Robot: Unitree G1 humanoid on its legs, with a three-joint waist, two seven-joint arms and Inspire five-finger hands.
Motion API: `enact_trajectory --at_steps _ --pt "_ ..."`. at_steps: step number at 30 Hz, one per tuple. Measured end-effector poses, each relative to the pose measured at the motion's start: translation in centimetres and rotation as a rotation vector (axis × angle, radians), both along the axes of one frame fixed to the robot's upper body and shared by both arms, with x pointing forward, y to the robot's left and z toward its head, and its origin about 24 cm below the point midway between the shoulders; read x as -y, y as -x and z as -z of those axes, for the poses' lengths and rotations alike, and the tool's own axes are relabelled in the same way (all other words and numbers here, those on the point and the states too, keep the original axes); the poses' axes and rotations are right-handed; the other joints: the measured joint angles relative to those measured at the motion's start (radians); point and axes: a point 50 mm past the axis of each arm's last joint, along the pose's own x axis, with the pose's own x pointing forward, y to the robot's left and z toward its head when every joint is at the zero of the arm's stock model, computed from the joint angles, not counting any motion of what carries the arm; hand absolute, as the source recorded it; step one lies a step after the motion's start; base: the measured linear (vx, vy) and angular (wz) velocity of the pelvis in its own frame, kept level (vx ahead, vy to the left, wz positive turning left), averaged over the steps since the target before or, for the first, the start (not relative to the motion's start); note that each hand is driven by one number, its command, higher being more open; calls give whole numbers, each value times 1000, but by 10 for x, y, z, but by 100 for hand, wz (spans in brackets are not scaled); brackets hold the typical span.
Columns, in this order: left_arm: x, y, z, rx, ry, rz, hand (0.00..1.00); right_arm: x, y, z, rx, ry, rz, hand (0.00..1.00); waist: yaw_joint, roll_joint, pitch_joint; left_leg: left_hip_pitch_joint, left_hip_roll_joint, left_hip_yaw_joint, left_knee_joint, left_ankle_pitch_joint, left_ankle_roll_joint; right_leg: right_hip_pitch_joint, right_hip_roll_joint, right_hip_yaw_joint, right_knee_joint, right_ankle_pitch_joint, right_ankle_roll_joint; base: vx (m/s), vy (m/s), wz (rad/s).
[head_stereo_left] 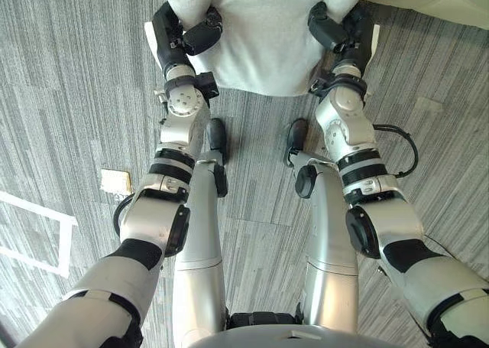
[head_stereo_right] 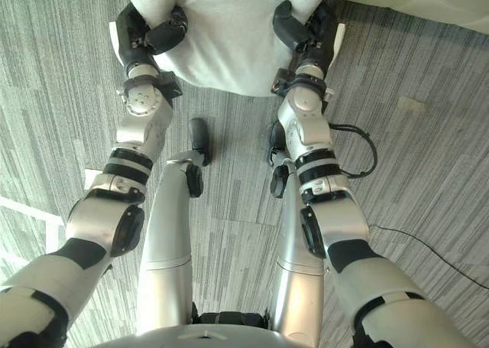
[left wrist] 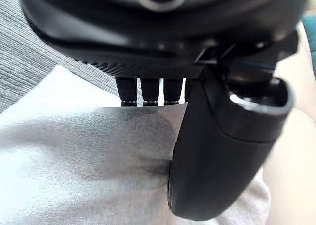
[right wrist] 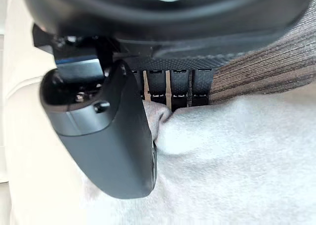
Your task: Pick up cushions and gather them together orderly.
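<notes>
Pale grey cushion (head_stereo_left: 263, 34), one: left hand (head_stereo_left: 191, 36) and right hand (head_stereo_left: 332, 28) pinch opposite edges, thumbs above, fingers beneath, likely to carry it level over the carpet (head_stereo_left: 76, 95).

Grey striped carpet (head_stereo_left: 69, 73) all round. Lying on it, a small tan card (head_stereo_left: 116, 180); near the card, white tape lines (head_stereo_left: 67, 247); well apart from the card, a cream surface (head_stereo_left: 439, 0).

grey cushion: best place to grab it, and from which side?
By its two opposite side edges, one hand coming in from each side. The left hand and right hand each pinch an edge of the grey cushion, thumb on top, fingers underneath. It is wide and soft, so a one-sided grip would likely droop.
</notes>
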Motion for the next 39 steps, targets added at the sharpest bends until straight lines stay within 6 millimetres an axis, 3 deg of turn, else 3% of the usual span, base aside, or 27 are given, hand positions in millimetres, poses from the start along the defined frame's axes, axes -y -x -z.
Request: enact_trajectory --at_steps 4,9,10,11,12,21,24,28,30,34,35,36,38,39 --pt "6 19 15 38 22 41 0 7 21 18 51 -17 2 0 -5 -2 -4 134 0 7 -63 9 -4 127 4 0 -52 6 -8 -20 -26 -6" --pt "19 62 63 24 116 102 0 17 70 56 97 7 41 0 -5 -8 -35 435 -4 22 -246 37 -16 410 14 -13 -207 17 -11 35 -54 -8" --pt "20 65 66 22 120 106 0 17 74 58 98 9 43 0 -5 -8 -37 453 -4 21 -255 37 -16 428 14 -15 -215 17 -11 145 -37 -3" --pt "25 82 80 6 136 128 0 23 94 69 101 43 65 0 -2 -9 -46 567 -6 22 -311 40 -19 539 15 -26 -262 17 -15 120 -18 -1" --pt "25 82 80 6 137 130 0 24 95 69 102 44 66 0 -2 -9 -47 569 -6 22 -313 40 -19 541 15 -26 -263 17 -15 124 -15 -1" --pt "15 142 148 -170 180 139 0 31 163 123 -43 282 58 0 11 -4 -237 885 -5 31 -485 34 -19 859 26 -50 -437 3 2 116 18 -2" --pt "12 152 159 -211 185 122 0 29 173 131 -75 341 50 0 20 4 -271 924 3 39 -496 21 -18 902 36 -50 -471 2 2 99 32 -12" --pt "12 171 179 -298 182 119 0 31 180 144 -132 435 56 0 29 16 -307 1003 -1 50 -473 -50 -2 987 40 -26 -478 -18 16 144 59 -17" --pt "10 176 186 -331 172 117 0 32 179 154 -176 463 54 0 24 13 -306 1050 -5 65 -455 -89 5 974 25 -34 -350 -17 19 104 40 -27" --pt "7 181 192 -365 133 117 0 34 179 175 -267 482 45 0 9 6 -310 1130 -21 80 -443 -141 26 935 -22 -59 -153 20 -38 132 36 -16" --pt "6 181 192 -363 107 116 0 34 178 181 -295 488 40 0 8 -3 -315 1154 -38 73 -481 -141 38 909 -34 -60 -107 60 -70 137 39 -21" --pt "5 182 193 -367 98 114 0 34 176 186 -319 493 34 0 6 -4 -317 1178 -42 66 -515 -136 56 887 -35 -72 -93 60 -105 210 45 -26" --pt "3 181 193 -368 75 114 0 34 175 192 -346 498 22 0 3 -12 -337 1190 -41 52 -557 -136 65 896 6 -84 -297 -2 -38 197 -15 -19" --pt "1 180 195 -375 61 115 0 35 175 193 -350 503 17 0 -2 -18 -341 1205 -42 51 -589 -136 64 899 33 -76 -457 26 3 207 -77 -6"
